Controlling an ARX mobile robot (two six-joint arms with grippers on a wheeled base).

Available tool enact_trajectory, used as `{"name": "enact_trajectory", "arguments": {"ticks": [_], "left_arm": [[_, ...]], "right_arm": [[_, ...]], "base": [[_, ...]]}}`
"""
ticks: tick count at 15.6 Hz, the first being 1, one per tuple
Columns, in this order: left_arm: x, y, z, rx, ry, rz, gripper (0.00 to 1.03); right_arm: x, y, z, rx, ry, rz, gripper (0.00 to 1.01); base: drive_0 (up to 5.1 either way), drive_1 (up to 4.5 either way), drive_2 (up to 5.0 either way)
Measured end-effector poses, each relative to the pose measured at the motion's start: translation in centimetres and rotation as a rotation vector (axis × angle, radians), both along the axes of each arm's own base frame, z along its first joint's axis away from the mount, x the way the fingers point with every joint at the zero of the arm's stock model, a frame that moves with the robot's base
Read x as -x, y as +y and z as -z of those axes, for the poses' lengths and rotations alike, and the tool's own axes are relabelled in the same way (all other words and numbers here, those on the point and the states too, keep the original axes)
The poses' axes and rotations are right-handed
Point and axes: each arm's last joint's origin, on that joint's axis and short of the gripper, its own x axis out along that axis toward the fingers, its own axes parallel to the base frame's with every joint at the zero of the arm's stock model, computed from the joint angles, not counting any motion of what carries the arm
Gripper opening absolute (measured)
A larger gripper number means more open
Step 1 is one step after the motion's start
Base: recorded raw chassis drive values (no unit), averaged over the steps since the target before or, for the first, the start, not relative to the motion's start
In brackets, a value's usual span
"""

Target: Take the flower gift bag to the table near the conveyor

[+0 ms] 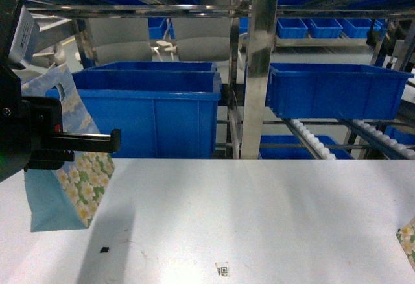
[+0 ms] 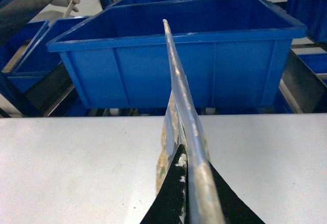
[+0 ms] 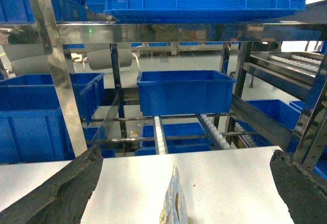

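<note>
Clamped on the flower gift bag (image 1: 71, 187), my left gripper (image 1: 97, 142) should lower it gently, upright, onto the table (image 1: 259, 219).

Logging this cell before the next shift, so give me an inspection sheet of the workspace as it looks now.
Surface: pale-grey table, QR sticker, black speck.
Job's things: flower gift bag held at the table's left side.
Clutter: second floral bag at right edge.
Grippers: left gripper shut on the bag's edge; right gripper open, around that second bag's edge.
Cables: nothing seen.
Surroundings: blue bins, steel rack, roller conveyor.
</note>
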Motion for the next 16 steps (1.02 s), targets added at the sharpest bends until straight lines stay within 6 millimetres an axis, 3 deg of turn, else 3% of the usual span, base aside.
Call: {"name": "enact_trajectory", "arguments": {"ticks": [5,9,12,16], "left_arm": [[-1.1,1.4,2.9,0.010,0.070,-0.042,0.02],[-0.6,1.2,4.9,0.019,0.168,-0.010,0.02],[-0.4,1.3,5.3,0.034,0.189,-0.015,0.02],[1.2,1.0,6.6,0.006,0.256,-0.041,0.02]], "right_arm": [[0.0,0.0,0.0,0.000,0.000,0.000,0.98],[0.0,0.0,0.0,0.000,0.000,0.000,0.98],[0.0,0.0,0.0,0.000,0.000,0.000,0.98],[0.0,0.0,0.0,0.000,0.000,0.000,0.98]], "base": [[0.0,0.00,0.0],[0.0,0.00,0.0],[0.0,0.00,0.0],[0.0,0.00,0.0]]}}
